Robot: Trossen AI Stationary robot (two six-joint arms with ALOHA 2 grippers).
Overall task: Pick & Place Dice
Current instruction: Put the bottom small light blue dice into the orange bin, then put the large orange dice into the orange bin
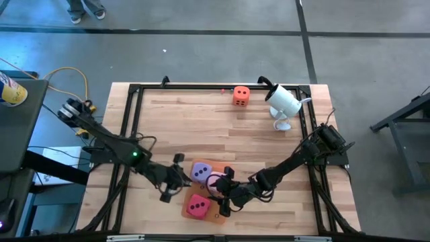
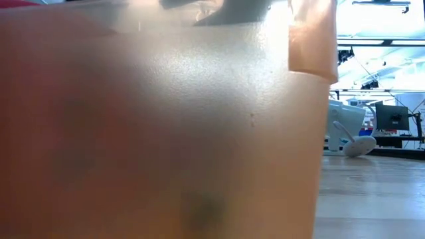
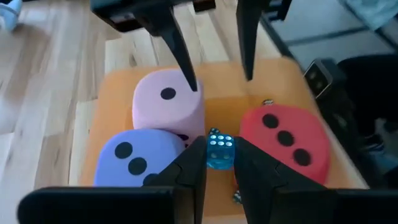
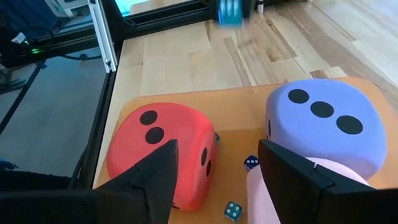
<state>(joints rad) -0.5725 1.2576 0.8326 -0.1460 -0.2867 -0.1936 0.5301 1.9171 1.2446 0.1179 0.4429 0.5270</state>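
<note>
**benchguy:** Top-down shot: both arms reach in from the sides toward the lower middle of the frame. The left end effector (image 1: pixel 176 188) and right end effector (image 1: pixel 225 197) sit at the orange mat (image 1: pixel 213 214), where the purple die (image 1: pixel 201 172), pink die (image 1: pixel 216 181) and red die (image 1: pixel 197 207) are bunched up. The orange die (image 1: pixel 241 95) is alone at the upper middle of the counter (image 1: pixel 201 128), near the white object (image 1: pixel 283 101).

**pip_watcher:** Low cam is basically all mat (image 2: pixel 159 133), with the white object at right.

**benchguy:** In the left wrist cam, its fingers (image 3: pixel 186 177) stand narrowly apart around a tiny blue die (image 3: pixel 219 151), between pink (image 3: pixel 165 102), purple (image 3: pixel 134 158) and red (image 3: pixel 283 140). I can't tell if they're actually pinching it.

**pip_watcher:** In the right wrist cam, the fingers (image 4: pixel 155 174) are spread about halfway and holding nothing, with red (image 4: pixel 158 146) lower left and purple (image 4: pixel 323 127) right.
</note>
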